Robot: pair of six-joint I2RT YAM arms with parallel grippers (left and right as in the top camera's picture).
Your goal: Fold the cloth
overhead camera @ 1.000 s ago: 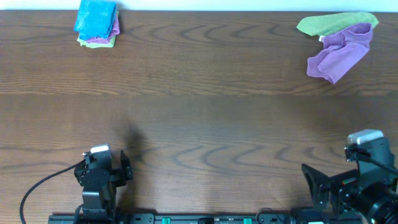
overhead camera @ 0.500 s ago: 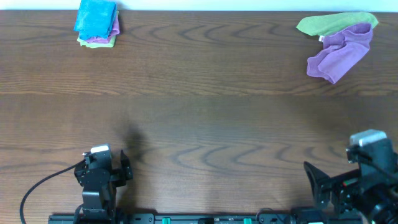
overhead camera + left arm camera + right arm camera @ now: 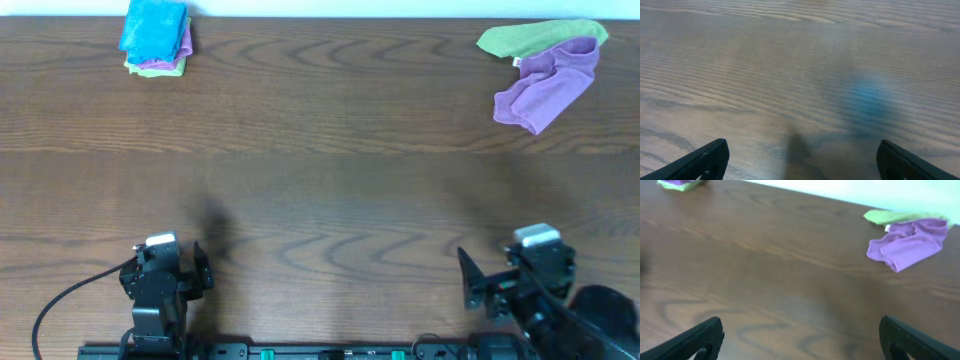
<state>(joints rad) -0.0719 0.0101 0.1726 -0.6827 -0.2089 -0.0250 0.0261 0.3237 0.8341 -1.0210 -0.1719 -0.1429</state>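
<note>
The sky-blue cloth (image 3: 155, 24) lies folded small on top of a purple and a lime-green cloth at the far left corner of the table. My left gripper (image 3: 165, 262) is open and empty at the near left edge, far from the cloth. In the left wrist view its open fingers (image 3: 802, 162) frame only bare wood. My right gripper (image 3: 515, 278) is open and empty at the near right edge. In the right wrist view its fingers (image 3: 802, 342) also frame bare wood. The blue cloth does not show in either wrist view.
A crumpled purple cloth (image 3: 548, 88) lies on a lime-green cloth (image 3: 535, 37) at the far right; both show in the right wrist view, purple (image 3: 907, 242) and green (image 3: 900, 216). The brown wooden table (image 3: 330, 180) spans the whole view.
My right arm has moved left along the near edge and turned. The left arm and the cloths have not moved.
</note>
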